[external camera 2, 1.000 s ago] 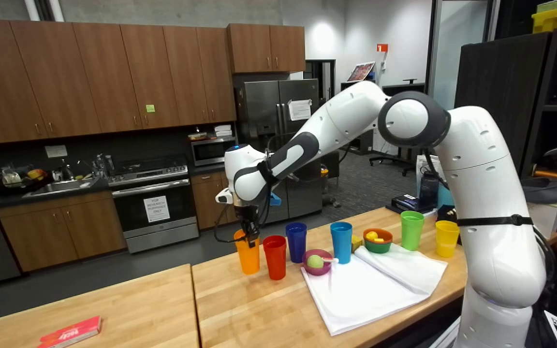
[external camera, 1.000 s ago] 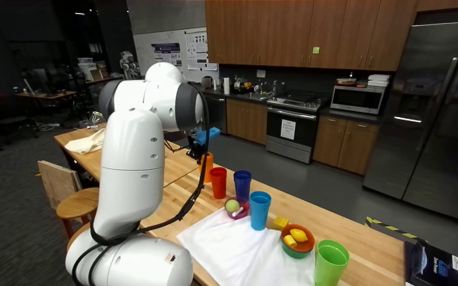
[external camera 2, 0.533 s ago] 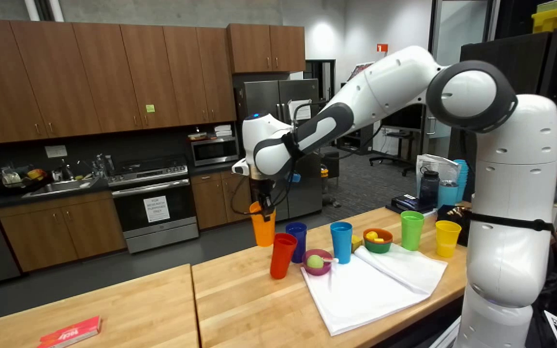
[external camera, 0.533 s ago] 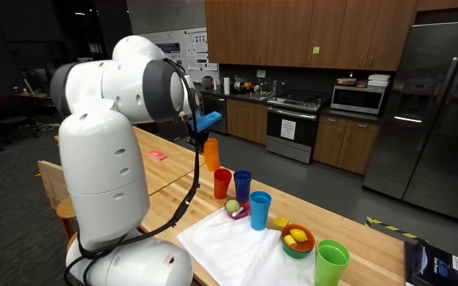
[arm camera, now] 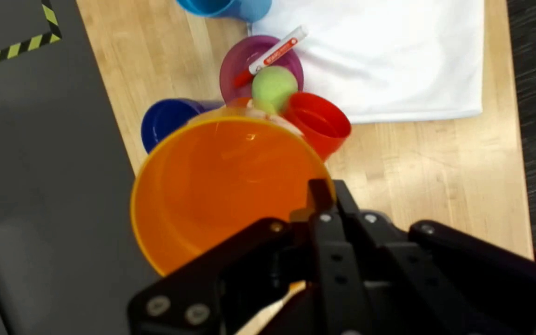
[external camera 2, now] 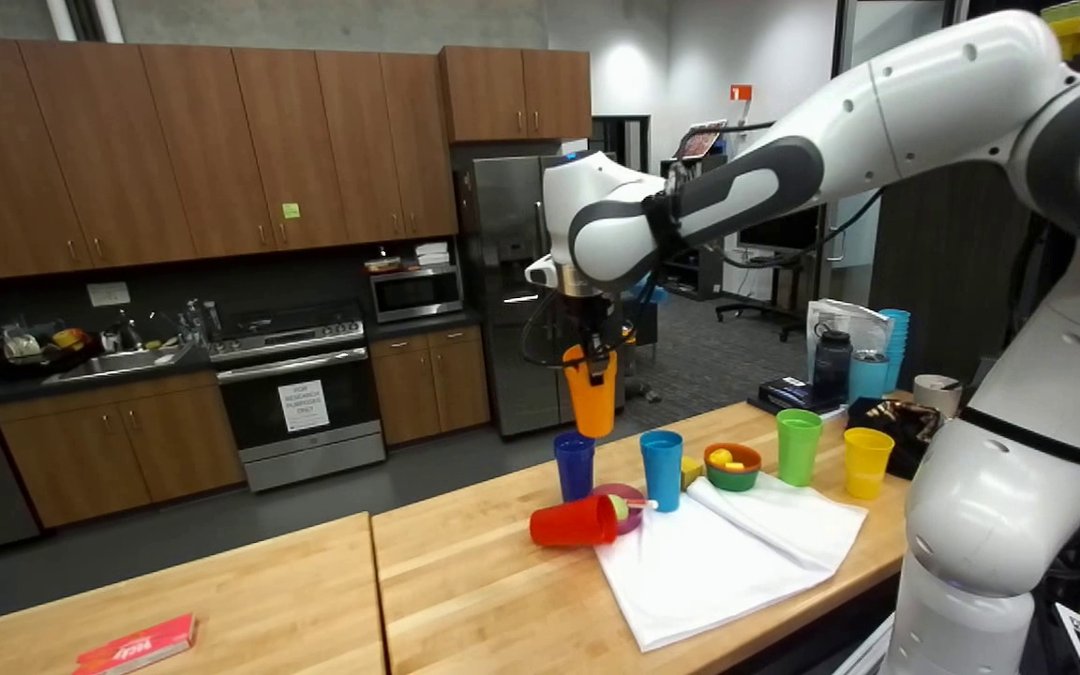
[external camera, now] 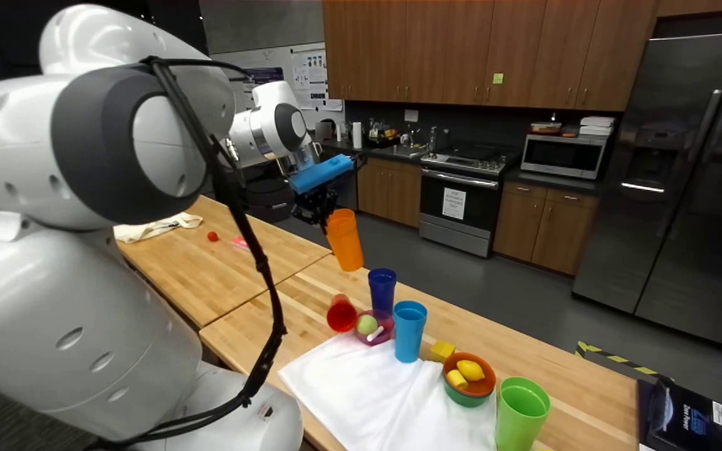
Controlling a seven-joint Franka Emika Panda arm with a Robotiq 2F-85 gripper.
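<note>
wrist view: gripper [arm camera: 334, 193] was clamped on the rim of the orange cup [arm camera: 221, 181]. cup looked like thin, fairly stiff plastic, so prob. light, maybe slick, hard to break; rim wall seemed best to hold (tho a one-sided pinch might let it swing).

in an exterior view: orange cup hung tilted below gripper, nr the dark blue cup [external camera: 381, 285].

in an exterior view: orange cup was under gripper, off the table [external camera 2: 465, 572], w/ red cup [external camera 2: 574, 521] on its side.

Brown wall cabinets [external camera 2: 202, 150] (sticky note [external camera 2: 291, 210] on one) above a stove [external camera 2: 348, 403].
</note>
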